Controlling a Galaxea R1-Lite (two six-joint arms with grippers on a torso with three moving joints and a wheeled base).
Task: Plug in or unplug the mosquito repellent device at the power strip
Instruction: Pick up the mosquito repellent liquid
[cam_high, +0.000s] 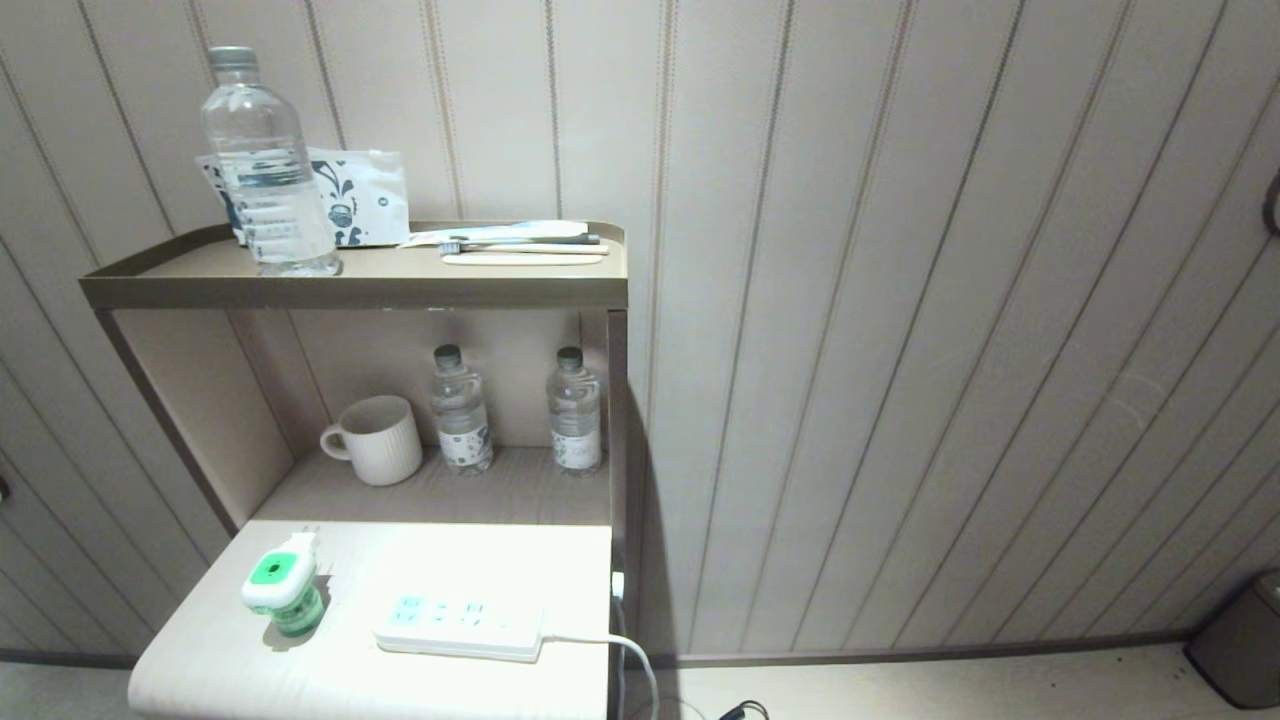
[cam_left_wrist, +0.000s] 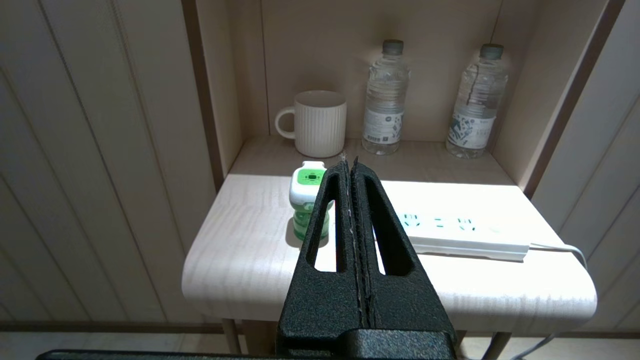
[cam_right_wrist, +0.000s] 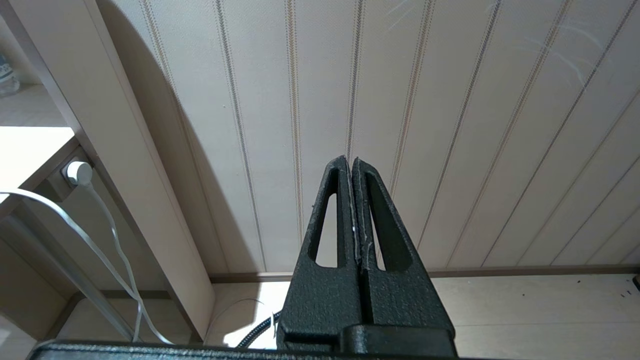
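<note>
The mosquito repellent device (cam_high: 283, 592) stands upright and unplugged on the near left of the low table (cam_high: 330, 670). The power strip (cam_high: 460, 627) lies flat just to its right, apart from it, with its white cable (cam_high: 625, 655) leaving the right end. The left gripper (cam_left_wrist: 350, 165) is held short of the table, jaws pressed together and empty. The right gripper (cam_right_wrist: 349, 162) faces the panelled wall (cam_right_wrist: 450, 100), jaws likewise pressed together.
</note>
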